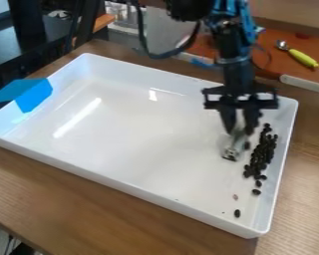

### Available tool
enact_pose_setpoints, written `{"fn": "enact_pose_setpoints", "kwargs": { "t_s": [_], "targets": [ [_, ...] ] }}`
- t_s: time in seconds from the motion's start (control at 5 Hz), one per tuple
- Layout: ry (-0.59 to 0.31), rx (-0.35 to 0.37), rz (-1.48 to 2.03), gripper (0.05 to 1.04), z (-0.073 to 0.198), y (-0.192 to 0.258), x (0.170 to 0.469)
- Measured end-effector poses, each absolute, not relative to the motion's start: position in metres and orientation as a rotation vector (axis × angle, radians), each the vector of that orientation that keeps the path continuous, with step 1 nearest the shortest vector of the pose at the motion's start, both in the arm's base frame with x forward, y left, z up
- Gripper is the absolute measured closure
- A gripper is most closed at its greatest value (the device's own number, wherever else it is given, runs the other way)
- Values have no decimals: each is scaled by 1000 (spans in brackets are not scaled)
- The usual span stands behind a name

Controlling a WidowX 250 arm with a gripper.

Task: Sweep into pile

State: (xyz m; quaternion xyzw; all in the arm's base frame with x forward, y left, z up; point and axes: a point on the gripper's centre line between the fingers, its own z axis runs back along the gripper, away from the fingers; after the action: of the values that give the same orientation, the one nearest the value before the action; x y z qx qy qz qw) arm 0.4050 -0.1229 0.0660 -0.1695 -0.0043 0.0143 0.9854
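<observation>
Mostly gathered: dark beans, in loose strip along right wall of white tray. Left to sweep: strays near front corner. In jaws, apparently clamped: small sweeping tool, beside strip.

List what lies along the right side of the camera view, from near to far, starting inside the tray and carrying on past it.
Lone dark bean → small pinkish bit → cluster of dark beans → spoon with a yellow-green handle.
</observation>
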Motion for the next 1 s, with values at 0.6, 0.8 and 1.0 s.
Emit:
{"fn": "enact_pose_setpoints", "kwargs": {
  "t_s": [0.6,0.8,1.0],
  "targets": [
    [-15,-365,-10,747,87,-72,384],
    [-13,-363,31,747,109,-14,375],
    [-8,-327,2,747,121,26,362]
  ]
}}
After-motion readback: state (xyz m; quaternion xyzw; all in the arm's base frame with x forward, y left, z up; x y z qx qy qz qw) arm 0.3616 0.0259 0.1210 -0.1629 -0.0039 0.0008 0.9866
